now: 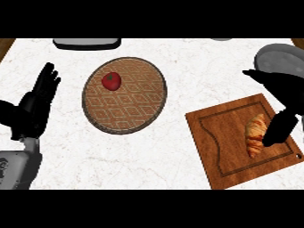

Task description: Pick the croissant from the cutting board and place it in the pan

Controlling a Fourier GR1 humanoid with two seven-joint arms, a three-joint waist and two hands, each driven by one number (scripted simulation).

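A golden croissant (255,133) lies on the wooden cutting board (227,147) at the lower right. The grey pan (282,58) sits beyond the board at the far right, with its near part hidden behind my right hand. My right hand (291,95) hangs over the board's right side, open. Its thumb points down at the croissant's right edge, and I cannot tell whether the thumb touches it. My left hand (32,109) rests open at the left, fingers up, holding nothing.
A brown patterned round plate (131,107) with a red tomato (111,80) on it stands in the middle. A grey object (86,43) sits at the back edge. Wooden floor shows past the counter's far corners.
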